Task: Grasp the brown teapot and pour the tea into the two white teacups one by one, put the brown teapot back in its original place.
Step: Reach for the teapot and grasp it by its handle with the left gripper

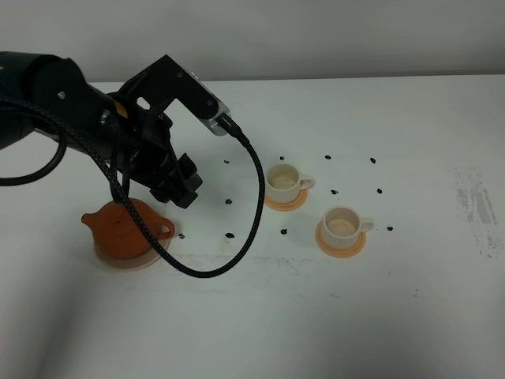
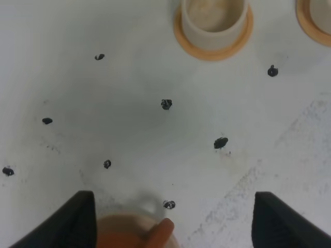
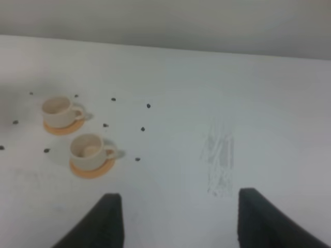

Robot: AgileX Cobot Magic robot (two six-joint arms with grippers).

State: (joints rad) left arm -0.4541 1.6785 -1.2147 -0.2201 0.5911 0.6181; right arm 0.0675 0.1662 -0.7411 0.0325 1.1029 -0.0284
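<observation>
A white teacup (image 3: 58, 108) and a second teacup (image 3: 88, 149) sit near each other on the pale tabletop (image 3: 181, 72), each on an orange coaster (image 3: 95, 169). Black dots (image 3: 148, 106) lie scattered around them, and a scuffed grey patch (image 3: 220, 160) lies well apart. The right pincer (image 3: 180, 206) stands wide, its space bare.

No legible text or labels

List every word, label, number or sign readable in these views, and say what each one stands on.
No text can be read in any view.
brown teapot: plain clay, no print.
farther white teacup and nearer white teacup: plain.
orange coasters: plain.
table: only black marks, which are blobs, not characters.
camera housing on the left arm: no legible label.
</observation>
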